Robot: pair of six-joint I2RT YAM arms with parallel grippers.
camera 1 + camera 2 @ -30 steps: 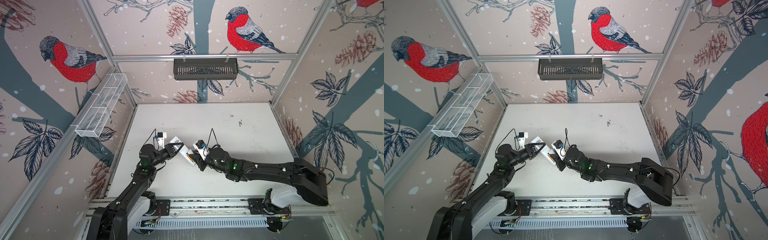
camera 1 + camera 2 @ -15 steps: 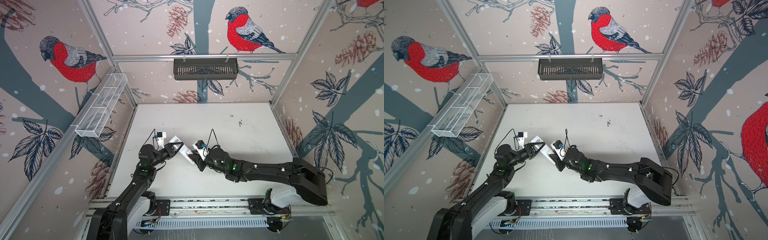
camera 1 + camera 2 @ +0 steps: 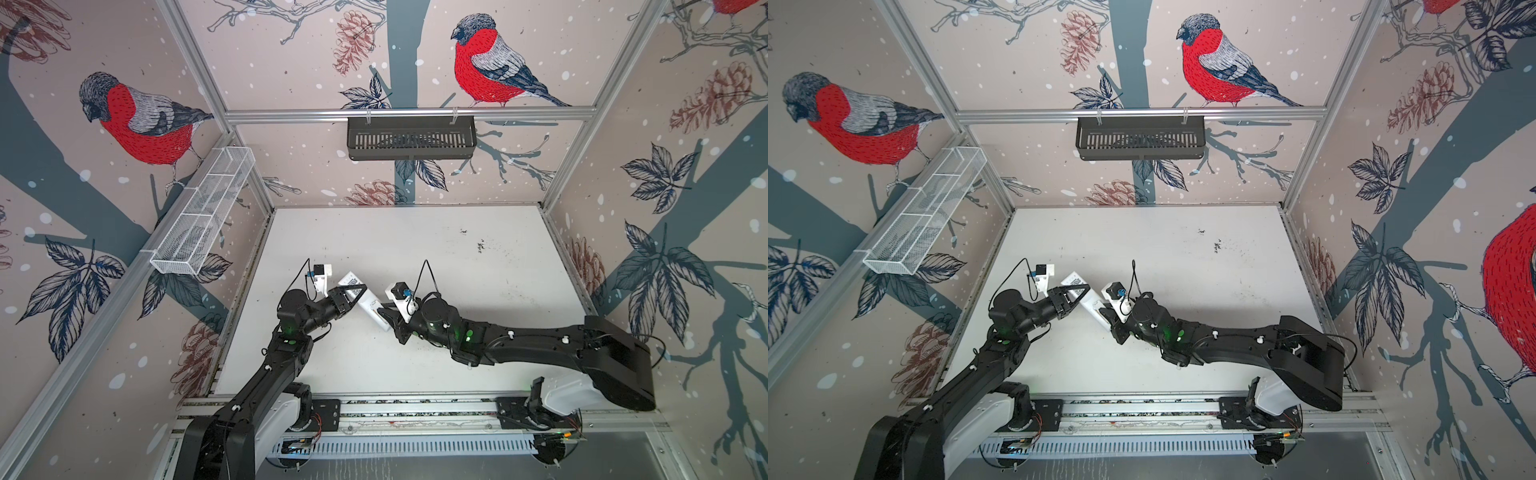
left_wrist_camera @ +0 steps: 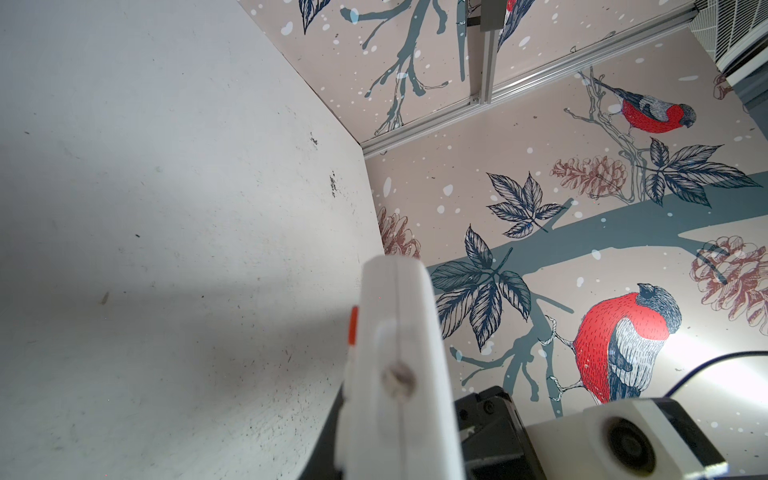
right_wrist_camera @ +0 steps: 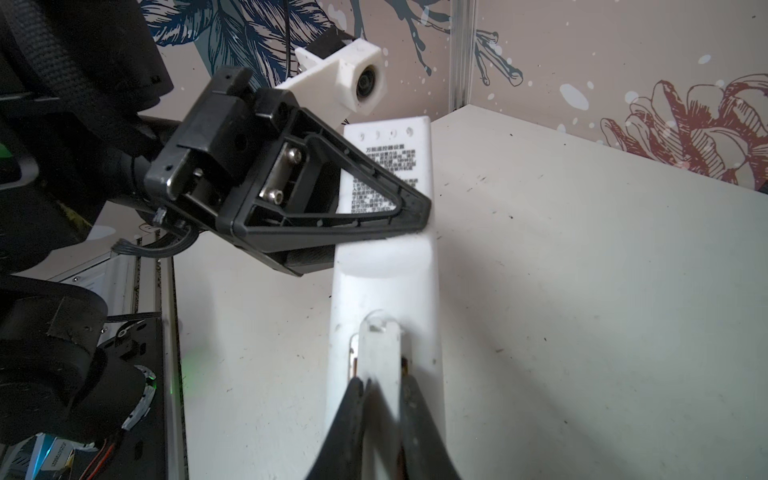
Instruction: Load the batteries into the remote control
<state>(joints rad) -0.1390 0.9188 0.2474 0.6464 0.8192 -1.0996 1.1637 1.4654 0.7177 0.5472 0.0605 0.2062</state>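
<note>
White table [image 3: 457, 249]. Over its left-middle is the remote control [image 3: 368, 303], back up, long axis diagonal in both top views: label end far-left, other end toward my R arm. My left gripper [image 3: 360, 291] clamps it tight near the label end. My right gripper [image 5: 380, 386] sits nearly closed round a white strip [image 5: 380, 349] on the back — contact unclear. Btn face hidden.

Your two arms [image 3: 540, 345] are matte black jointed links on white bases [image 3: 573, 390], each with small green lights [image 3: 289, 330], a thin black cable [image 3: 420, 274] looped to a white printed wrist camera housing [image 5: 353, 79], and open-framed triangular fingers [image 5: 324, 226] fastened by silver screws [image 5: 295, 155].
</note>
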